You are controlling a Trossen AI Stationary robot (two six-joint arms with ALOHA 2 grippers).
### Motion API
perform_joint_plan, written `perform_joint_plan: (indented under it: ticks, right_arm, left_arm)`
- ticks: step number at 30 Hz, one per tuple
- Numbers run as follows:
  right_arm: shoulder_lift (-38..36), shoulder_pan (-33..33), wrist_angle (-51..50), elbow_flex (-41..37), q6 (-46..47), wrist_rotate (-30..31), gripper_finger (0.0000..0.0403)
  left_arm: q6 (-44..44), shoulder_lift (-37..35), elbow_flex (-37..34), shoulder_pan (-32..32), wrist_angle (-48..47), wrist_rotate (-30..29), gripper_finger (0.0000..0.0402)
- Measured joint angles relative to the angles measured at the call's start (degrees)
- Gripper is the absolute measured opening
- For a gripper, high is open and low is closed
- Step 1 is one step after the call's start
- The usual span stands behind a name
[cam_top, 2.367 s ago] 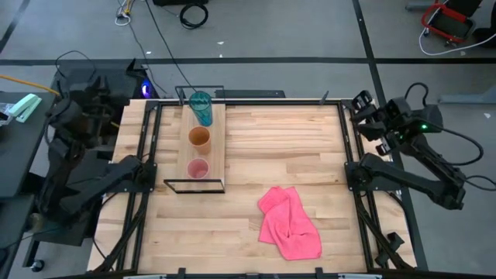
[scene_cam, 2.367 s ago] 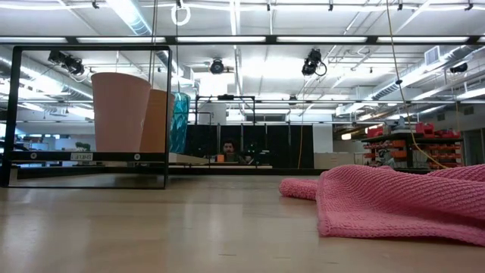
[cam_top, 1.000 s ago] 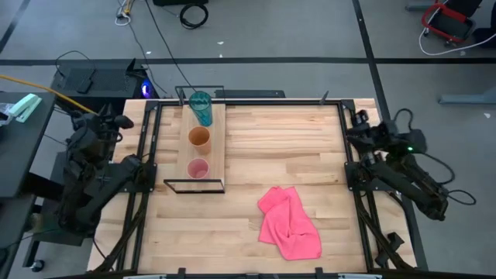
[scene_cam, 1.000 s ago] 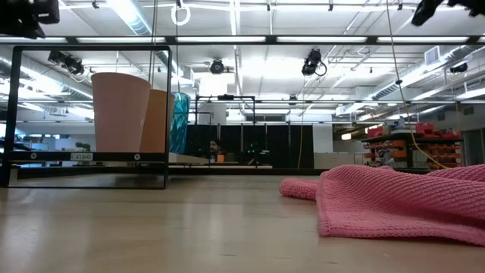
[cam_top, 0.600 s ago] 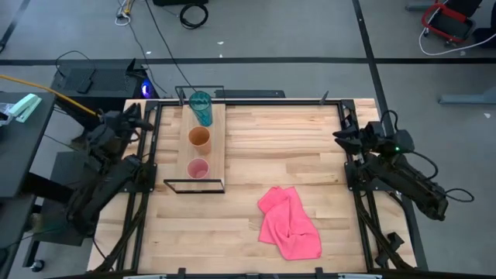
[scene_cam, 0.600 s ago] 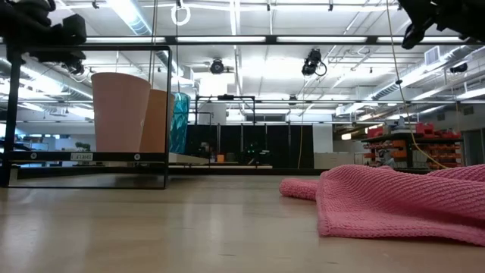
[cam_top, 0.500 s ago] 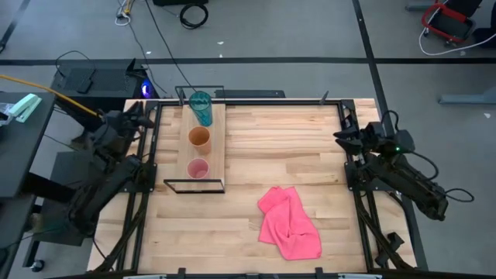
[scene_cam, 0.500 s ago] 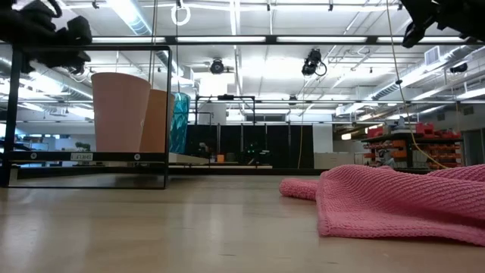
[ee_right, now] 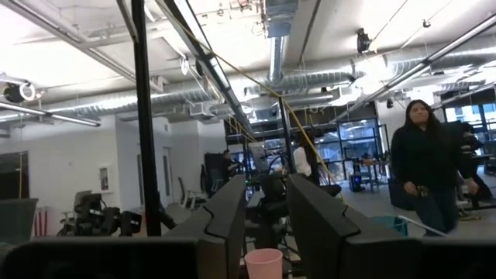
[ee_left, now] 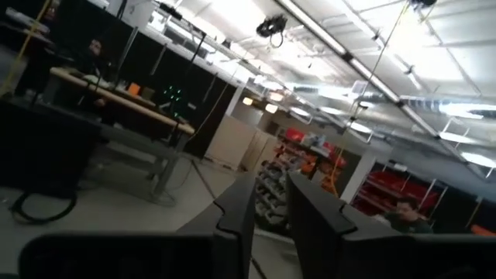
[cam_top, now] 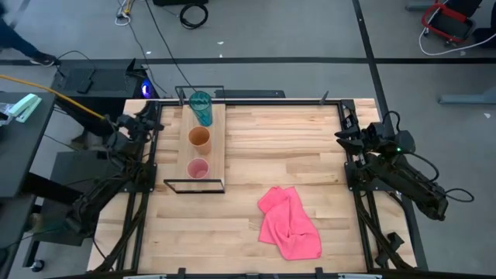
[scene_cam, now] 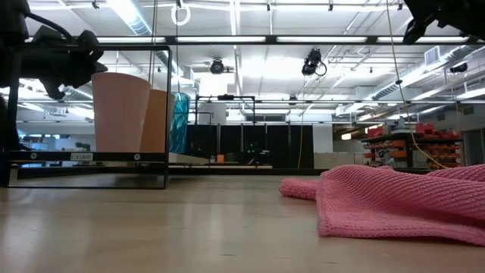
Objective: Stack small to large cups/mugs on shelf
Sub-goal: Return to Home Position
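The shelf (cam_top: 214,147), a light-wood plank in a thin black frame, lies at the table's far left. On it stand, upright on their bases, the teal tumbler (cam_top: 201,107) at the far end, the orange cup (cam_top: 199,139) in the middle and the small pink cup (cam_top: 198,168) nearest. In the low view the pink cup (scene_cam: 119,112) stands in front of the orange cup (scene_cam: 159,120) and the tumbler (scene_cam: 179,121). My left gripper (cam_top: 149,121) hovers over the table's left rail, left of the cups, part open and empty. My right gripper (cam_top: 346,137) hovers at the right rail, open and empty.
A crumpled pink cloth (cam_top: 289,222) lies near the front, right of centre. Black frame rails (cam_top: 346,167) run along both sides of the slatted tabletop (cam_top: 279,147). People stand in the room beyond the table.
My left gripper has swung from outside the left rail toward the shelf and come down, and now hangs just left of the cups. My right gripper has moved a little toward the table's right rail, then held still. The cups and the cloth have not moved.
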Motion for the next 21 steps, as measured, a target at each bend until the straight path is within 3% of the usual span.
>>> perform_joint_plan:
  ticks: [16, 21]
  right_arm:
    - [0.0, 0.0, -1.9, -0.6, -9.6, 0.1, 0.0105]
    - [0.0, 0.0, 9.2, -6.1, -5.3, 0.2, 0.0105]
  left_arm:
    - [2.2, 0.0, 0.0, 0.0, -4.5, -2.0, 0.0087]
    - [2.2, 0.0, 0.0, 0.0, -4.5, -2.0, 0.0086]
